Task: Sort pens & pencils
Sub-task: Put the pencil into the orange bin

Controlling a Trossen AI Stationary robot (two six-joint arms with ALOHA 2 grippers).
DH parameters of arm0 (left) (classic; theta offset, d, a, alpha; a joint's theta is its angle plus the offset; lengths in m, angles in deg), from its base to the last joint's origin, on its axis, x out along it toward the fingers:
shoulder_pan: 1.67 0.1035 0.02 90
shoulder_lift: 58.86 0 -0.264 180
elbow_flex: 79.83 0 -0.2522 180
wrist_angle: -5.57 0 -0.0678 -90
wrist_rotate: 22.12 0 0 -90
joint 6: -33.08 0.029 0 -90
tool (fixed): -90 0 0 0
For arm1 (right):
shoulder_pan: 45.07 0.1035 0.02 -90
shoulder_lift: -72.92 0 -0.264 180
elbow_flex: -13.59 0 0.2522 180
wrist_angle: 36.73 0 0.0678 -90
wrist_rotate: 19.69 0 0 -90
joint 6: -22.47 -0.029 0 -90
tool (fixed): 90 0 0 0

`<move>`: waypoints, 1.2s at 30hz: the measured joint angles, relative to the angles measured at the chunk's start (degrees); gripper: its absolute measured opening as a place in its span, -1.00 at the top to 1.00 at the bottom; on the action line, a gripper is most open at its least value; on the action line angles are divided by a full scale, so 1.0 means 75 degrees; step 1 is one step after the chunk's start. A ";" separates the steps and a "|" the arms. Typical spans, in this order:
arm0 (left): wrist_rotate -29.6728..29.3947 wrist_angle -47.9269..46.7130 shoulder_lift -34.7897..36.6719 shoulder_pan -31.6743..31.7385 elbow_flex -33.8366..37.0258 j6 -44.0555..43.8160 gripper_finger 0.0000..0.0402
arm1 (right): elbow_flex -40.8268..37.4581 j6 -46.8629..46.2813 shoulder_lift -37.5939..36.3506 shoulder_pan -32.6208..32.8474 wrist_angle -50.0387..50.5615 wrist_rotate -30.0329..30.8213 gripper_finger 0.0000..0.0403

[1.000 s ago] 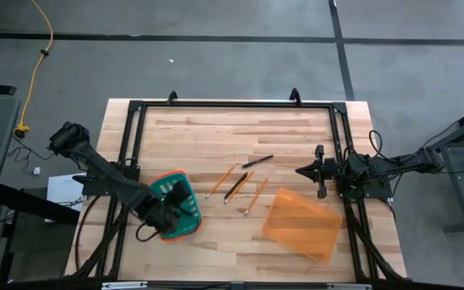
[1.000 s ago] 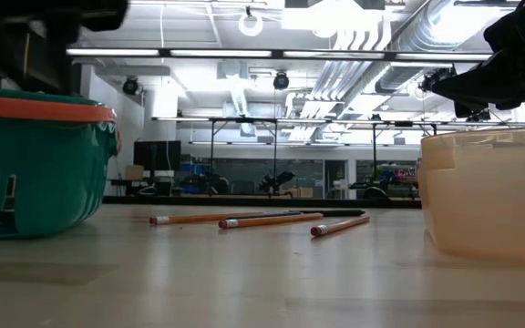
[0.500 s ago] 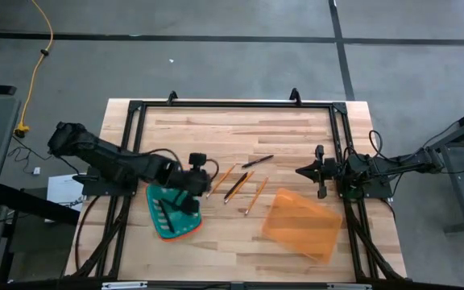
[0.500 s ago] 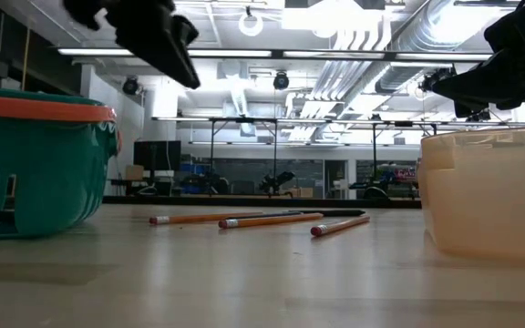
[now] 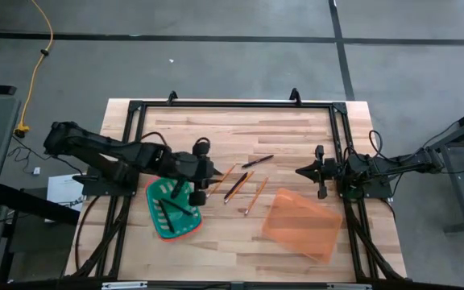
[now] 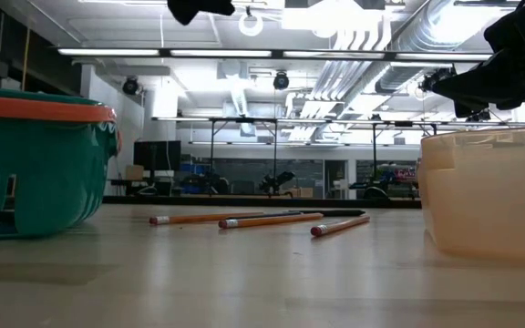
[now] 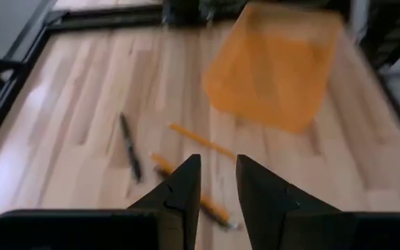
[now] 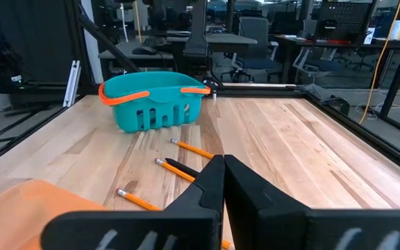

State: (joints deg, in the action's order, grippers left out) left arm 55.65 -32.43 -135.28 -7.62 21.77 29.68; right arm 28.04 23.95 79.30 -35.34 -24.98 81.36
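Just ahead of the left gripper point(image 5: 213, 171) three orange-tan pencils point(image 5: 254, 196) lie loose on the wooden table point(image 5: 296, 137), all slanting the same way, long axes running from the near-left up toward the far-right in the high view. One pencil's upper end lies just beside the gripper's tips; the other two lie farther toward the right arm. Loose on the table, two dark pens point(image 5: 257, 161) show: one short and well apart, beyond the pencils toward the far edge, tilted more flatly, the other lying close alongside the middle pencil on the same slant. Behind and below the left gripper a teal basket point(image 5: 158, 223) with an orange rim holds dark sticks — at least two, crossed, the exact count unclear. The left gripper hangs above the table with its fingers point(image 7: 183, 187) slightly parted and nothing between them. Past the pencils, on the right arm's side, sits a translucent orange bin point(image 5: 301, 225), set at an angle. The right gripper point(image 5: 302, 171) waits near the table's right edge beyond the bin, its fingers point(image 8: 214, 182) pressed together and empty. A black frame borders the tabletop — beyond it the low view shows a hall with ceiling ducts, strip lights and distant desks.
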 joint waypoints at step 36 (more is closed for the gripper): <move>-0.0333 0.4661 0.4315 -0.1472 0.5267 -0.0185 0.60 | 0.0011 -0.1907 0.3120 -0.0354 -0.5785 0.0542 1.00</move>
State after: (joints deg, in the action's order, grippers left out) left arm 53.16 2.52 -102.92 -18.66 61.27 28.30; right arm 28.12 9.65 102.70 -38.00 -68.36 85.43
